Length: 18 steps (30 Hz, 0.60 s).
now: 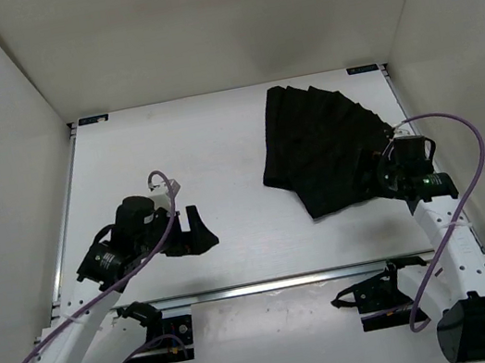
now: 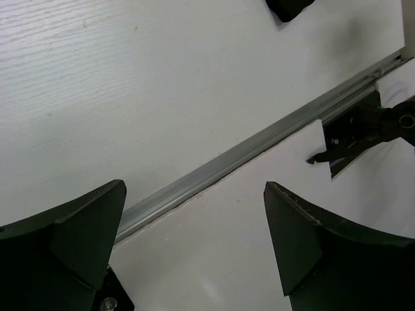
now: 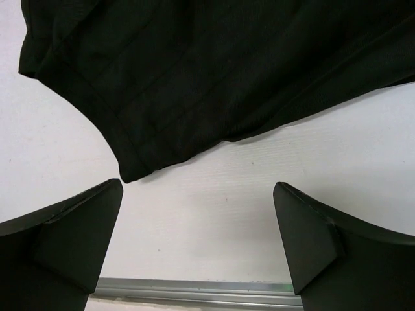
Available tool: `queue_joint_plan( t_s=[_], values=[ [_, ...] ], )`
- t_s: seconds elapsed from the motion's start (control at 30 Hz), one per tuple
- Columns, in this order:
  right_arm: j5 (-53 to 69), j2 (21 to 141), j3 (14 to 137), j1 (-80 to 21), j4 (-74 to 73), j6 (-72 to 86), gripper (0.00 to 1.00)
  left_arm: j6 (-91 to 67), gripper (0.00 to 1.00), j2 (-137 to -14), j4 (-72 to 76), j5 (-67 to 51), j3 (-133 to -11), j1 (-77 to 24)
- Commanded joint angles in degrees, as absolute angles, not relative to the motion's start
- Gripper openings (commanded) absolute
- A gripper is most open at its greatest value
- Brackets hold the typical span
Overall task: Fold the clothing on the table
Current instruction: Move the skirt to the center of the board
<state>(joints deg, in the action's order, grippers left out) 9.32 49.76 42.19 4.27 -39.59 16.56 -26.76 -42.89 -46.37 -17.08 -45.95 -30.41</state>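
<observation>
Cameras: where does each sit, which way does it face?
Top external: above and behind, looking down on table, clothing, both arms.
Left wrist: on left arm, facing bare table and rail; open left pincer frames bottom.
Right wrist: on right arm, facing clothing's edge; open right pincer below.
Shared: rail in both wrist views.

In the top view, the white table (image 1: 171, 147) shows open room on the left and in the middle. The black clothing (image 1: 325, 143) lies in the upper right, near the right wall (image 1: 461, 58).
</observation>
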Motion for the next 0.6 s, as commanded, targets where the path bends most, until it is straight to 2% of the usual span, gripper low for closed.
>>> queue_joint_plan(
  t_s=[0.0, 0.13, 0.33, 0.4, 0.43, 0.47, 0.5, 0.53, 0.57],
  values=[
    [9.1, 48.3, 40.3, 4.6, -36.6, 18.1, 0.99, -23.7, 0.99, -43.5, -46.4, -14.4, -48.6, -31.5],
    [12.3, 48.3, 39.1, 4.2, -34.5, 18.1, 0.99, -21.8, 0.99, -40.4, -44.6, -15.6, -50.0, -31.0],
    [15.4, 50.4, 38.7, 1.5, -30.8, 20.9, 0.99, -23.7, 0.99, -32.2, -43.0, -10.5, -50.7, -30.1],
    [14.2, 51.8, 39.7, -1.5, -29.1, 22.8, 0.96, -24.0, 0.90, -30.9, -40.5, -11.7, -50.1, -30.5],
    [14.1, 52.3, 39.9, -3.5, -28.0, 24.2, 0.76, -24.7, 0.73, -31.1, -39.3, -11.2, -49.7, -31.1],
    [13.9, 52.5, 40.2, -5.3, -26.4, 25.4, 0.41, -24.8, 0.48, -32.0, -38.2, -10.6, -50.0, -31.2],
    [13.4, 53.1, 40.1, -6.2, -25.7, 26.4, 0.31, -24.6, 0.42, -33.0, -37.5, -10.9, -50.2, -31.1],
    [12.9, 53.7, 40.5, -7.6, -25.1, 28.0, 0.14, -24.0, 0.30, -35.2, -37.3, -12.8, -50.8, -30.3],
    [12.7, 53.8, 40.2, -8.0, -24.8, 29.5, 0.02, -24.1, 0.19, -38.3, -36.8, -13.4, -52.5, -29.5]
  ],
)
